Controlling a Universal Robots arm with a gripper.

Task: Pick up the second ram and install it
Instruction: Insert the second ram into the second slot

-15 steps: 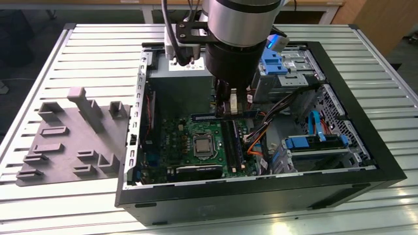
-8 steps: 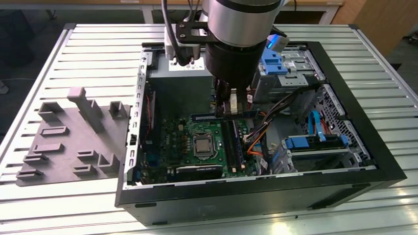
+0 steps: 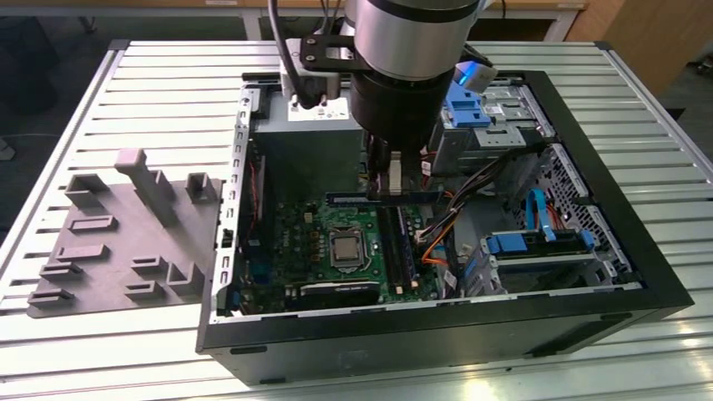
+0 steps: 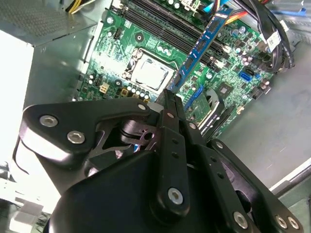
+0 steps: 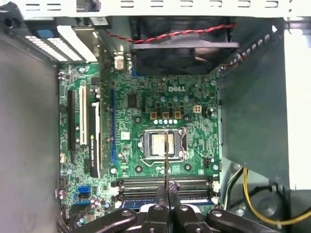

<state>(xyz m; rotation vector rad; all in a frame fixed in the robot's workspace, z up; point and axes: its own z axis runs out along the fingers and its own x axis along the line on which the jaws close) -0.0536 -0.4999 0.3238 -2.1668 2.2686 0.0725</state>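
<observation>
End effector [image 3: 391,188] was closed tight on the second ram [image 3: 354,199], gripping it mid-length. In the exterior view its long axis ran 9-to-3 o'clock, crossing the 12-to-6 memory slots [image 3: 396,251].

I see bright light from above on the metal table [image 3: 145,83], with white glare spots. Inside the computer case [image 3: 446,334] it is dimmer, but one wall [image 4: 12,87] glows white in the second wrist view.
</observation>
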